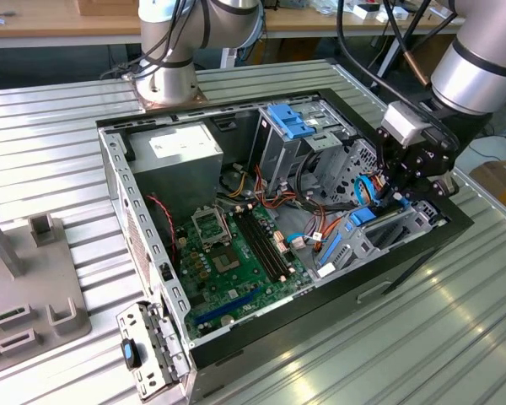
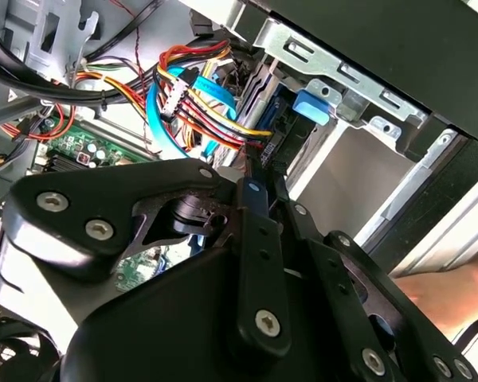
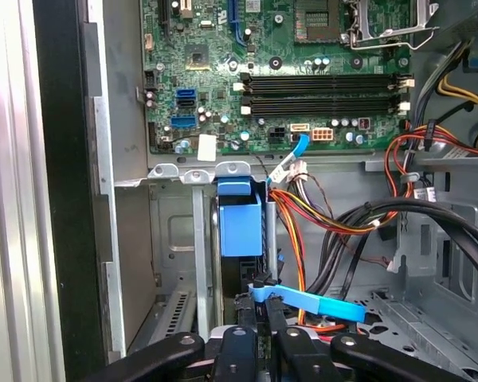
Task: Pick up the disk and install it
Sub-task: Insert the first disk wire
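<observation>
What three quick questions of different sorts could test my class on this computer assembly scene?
1. True or false: the computer case lies closed, with its motherboard covered.
2. Where is the hand in the exterior view? A: above the power supply. B: down in the drive bay end of the case, at the exterior view's right. C: over the grey fixture on the table.
3. Fill in: in the first wrist view, the plastic rails of the disk are coloured ____.

Key: 1 false, the case is open and the board shows; 2 B; 3 blue.
</observation>
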You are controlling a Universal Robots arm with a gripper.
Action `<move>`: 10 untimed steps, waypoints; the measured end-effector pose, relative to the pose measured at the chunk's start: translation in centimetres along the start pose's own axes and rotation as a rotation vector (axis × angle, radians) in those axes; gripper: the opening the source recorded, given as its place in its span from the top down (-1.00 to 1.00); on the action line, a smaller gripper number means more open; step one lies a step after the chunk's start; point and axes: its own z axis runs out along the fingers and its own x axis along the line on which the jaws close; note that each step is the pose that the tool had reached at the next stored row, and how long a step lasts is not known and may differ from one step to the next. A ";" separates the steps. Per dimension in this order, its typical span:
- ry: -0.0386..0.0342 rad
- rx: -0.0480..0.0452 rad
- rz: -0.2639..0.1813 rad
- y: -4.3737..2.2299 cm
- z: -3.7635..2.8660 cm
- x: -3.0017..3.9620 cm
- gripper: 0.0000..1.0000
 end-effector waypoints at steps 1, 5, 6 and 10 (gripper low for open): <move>-0.0006 0.0000 0.000 0.00 0.04 0.02 0.67; 0.0000 0.0001 0.012 0.00 0.03 0.01 0.67; 0.0003 0.0001 0.016 0.00 0.03 0.01 0.67; 0.0001 0.0001 0.018 0.00 0.05 0.02 0.67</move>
